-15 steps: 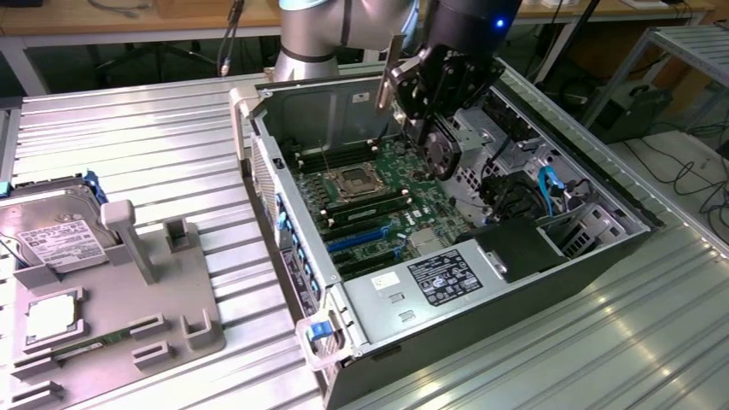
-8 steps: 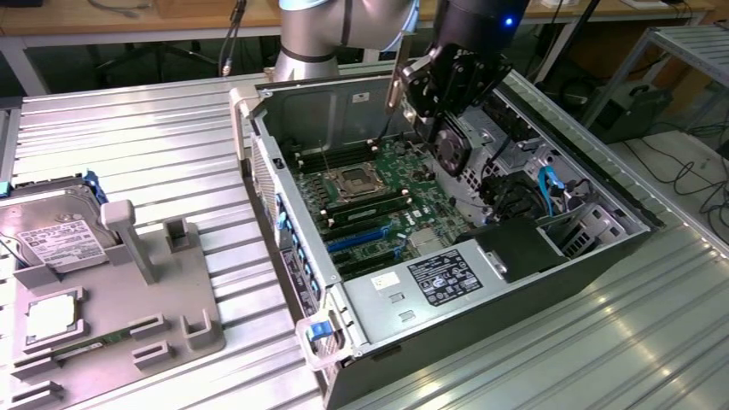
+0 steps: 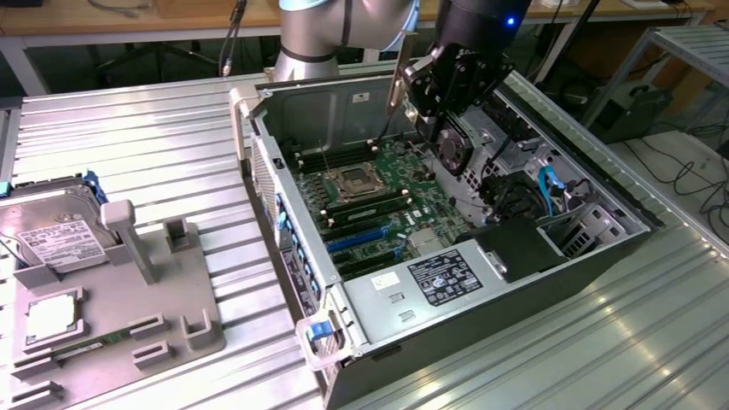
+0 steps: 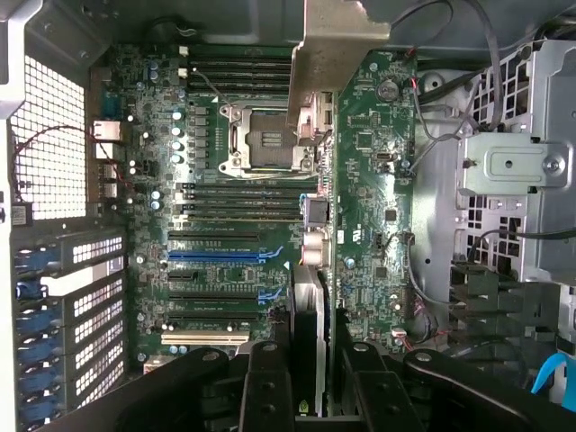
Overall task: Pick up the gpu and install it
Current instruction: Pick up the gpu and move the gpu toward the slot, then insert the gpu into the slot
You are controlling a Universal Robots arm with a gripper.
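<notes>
One robot arm's gripper (image 3: 450, 128) hangs over an open computer case (image 3: 484, 337) lying on its side on a ribbed metal table (image 3: 148, 137). Seen from the exterior view, the jaws are closed on the gpu (image 3: 459, 147), its black fan face turned outward, and the card is held clear above the motherboard (image 3: 387, 184). It touches nothing, and the blue slots (image 3: 358, 239) below sit unfilled. On the exterior view's left, well apart from the case, a grey fixture (image 3: 148, 290) carries a silver hard drive (image 3: 51, 235).

Looking down from the wrist view, the gripper (image 4: 312, 382) pinches the gpu (image 4: 373, 180) narrowly from both sides. The card is seen edge-on and its pale metal bracket (image 4: 328, 45) is at the far end. The blue slot (image 4: 216, 256) and the processor socket (image 4: 261, 135) lie beside the card, not under it. The card appears to run across the line of the slots, though the steep angle makes that hard to judge.

A clean install would likely depend on squaring the card's connector edge to a slot and aligning the bracket with the rear openings. The approach should be straight, so that no corner catches the case wall or nearby cables.
</notes>
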